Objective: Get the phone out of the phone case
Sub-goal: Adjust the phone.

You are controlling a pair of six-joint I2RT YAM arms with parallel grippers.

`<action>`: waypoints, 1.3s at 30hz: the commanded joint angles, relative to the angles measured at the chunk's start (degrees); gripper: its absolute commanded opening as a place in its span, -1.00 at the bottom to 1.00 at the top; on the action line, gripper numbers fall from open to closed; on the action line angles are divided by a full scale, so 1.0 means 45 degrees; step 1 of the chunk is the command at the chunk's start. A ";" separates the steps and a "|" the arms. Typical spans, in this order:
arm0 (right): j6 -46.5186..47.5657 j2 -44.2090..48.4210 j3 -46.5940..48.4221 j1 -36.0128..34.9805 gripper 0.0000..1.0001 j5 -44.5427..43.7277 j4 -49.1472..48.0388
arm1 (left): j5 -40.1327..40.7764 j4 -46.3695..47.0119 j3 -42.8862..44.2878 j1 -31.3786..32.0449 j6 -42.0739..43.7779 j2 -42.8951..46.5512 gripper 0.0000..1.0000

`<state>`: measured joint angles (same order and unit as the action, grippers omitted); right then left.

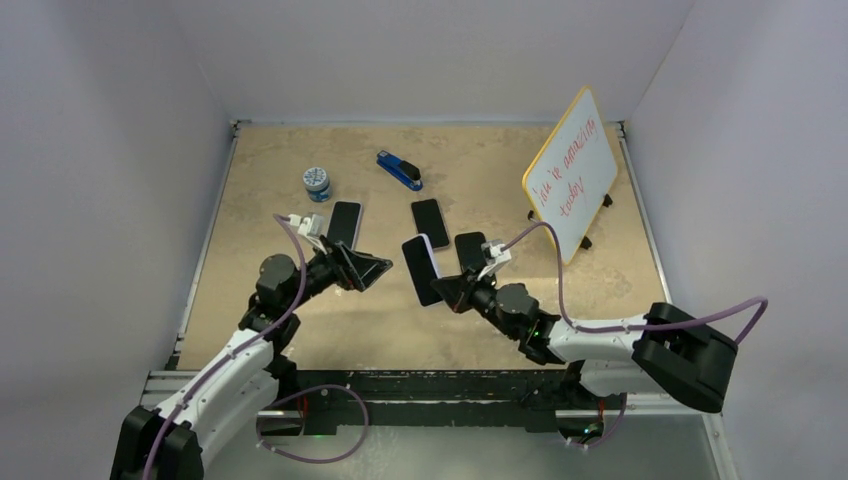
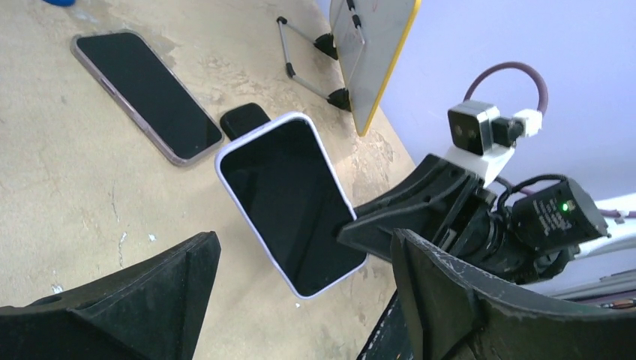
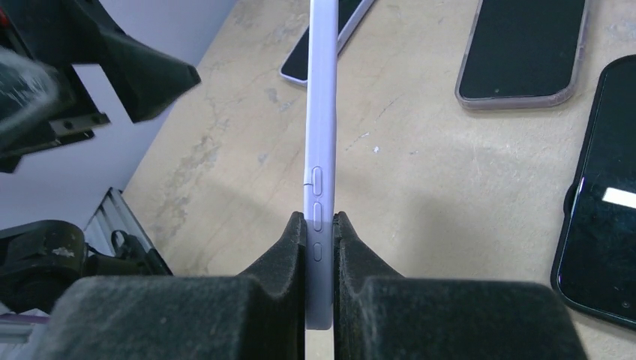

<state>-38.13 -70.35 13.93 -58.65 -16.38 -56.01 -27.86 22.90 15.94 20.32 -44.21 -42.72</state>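
The right gripper [image 3: 319,229] pinches the cased phone [image 2: 289,199] by one end, raised above the surface [image 1: 300,320] with its screen facing the left gripper [image 1: 372,268], whose jaws are spread wide, probably ready to pull the case [image 3: 318,112] off.

A yellow-rimmed whiteboard [image 1: 572,175] with red handwriting is standing tilted at the far right of the desk [image 1: 480,150]. A blue stapler [image 1: 400,170] is lying near the far edge, and a small blue-lidded jar [image 1: 317,183] is standing to its left. A left phone [image 1: 345,222], a middle phone [image 1: 430,222] and a right phone [image 1: 468,246] are lying flat, dark screens up.
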 commanded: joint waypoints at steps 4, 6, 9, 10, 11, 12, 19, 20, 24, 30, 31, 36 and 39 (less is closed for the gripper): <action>-0.1866 0.0161 -0.0094 0.0804 -1.00 0.1942 -0.3489 | -0.0792 0.3672 -0.1374 -0.0042 -0.0972 -0.0429 0.73; -0.2137 -0.0009 -0.0144 0.0933 -1.00 0.2367 -0.4224 | -0.1015 0.4180 -0.1474 -0.0042 -0.1240 -0.0879 0.73; -0.2460 -0.0282 -0.0186 0.1050 -1.00 0.2927 -0.5096 | -0.1402 0.5538 -0.1844 -0.0042 -0.2028 -0.1562 0.72; -0.2566 -0.0344 -0.0176 0.1060 -1.00 0.3056 -0.5279 | -0.1514 0.6157 -0.2003 -0.0042 -0.2329 -0.1740 0.72; -0.2675 -0.0368 -0.0168 0.1076 -1.00 0.3206 -0.5407 | -0.1616 0.6755 -0.2120 -0.0032 -0.2570 -0.1901 0.72; -0.2752 -0.0413 -0.0135 0.1080 -1.00 0.3327 -0.5488 | -0.1719 0.7304 -0.2179 -0.0029 -0.2739 -0.2014 0.72; -0.3238 -0.0961 0.0171 0.1082 -1.00 0.4418 -0.6443 | -0.2133 0.8148 -0.2018 -0.0022 -0.3073 -0.2308 0.67; -0.3313 -0.1110 0.0215 0.1081 -1.00 0.4575 -0.6682 | -0.2189 0.8320 -0.2020 -0.0022 -0.3170 -0.2331 0.65; -0.3666 -0.1748 0.0419 0.1107 -1.00 0.5330 -0.7689 | -0.2391 0.8685 -0.1963 -0.0022 -0.3432 -0.2381 0.55; -0.4243 -0.2497 0.0584 0.1247 -1.00 0.6094 -0.9058 | -0.2466 0.9001 -0.2033 -0.0022 -0.3662 -0.2444 0.44; -0.4276 -0.2503 0.0618 0.1269 -1.00 0.6144 -0.9053 | -0.2504 0.9210 -0.2056 -0.0022 -0.3762 -0.2485 0.41; -0.4311 -0.2505 0.0722 0.1334 -1.00 0.6276 -0.8966 | -0.2779 1.0126 -0.2088 -0.0023 -0.4305 -0.2606 0.16; -0.4286 -0.2408 0.0864 0.1435 -1.00 0.6342 -0.8664 | -0.2779 1.0427 -0.2151 -0.0022 -0.4530 -0.2582 -0.08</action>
<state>-56.62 -82.15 14.63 -52.77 10.50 -84.18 -38.30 62.17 6.63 20.25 -62.43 -54.59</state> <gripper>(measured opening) 0.094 0.517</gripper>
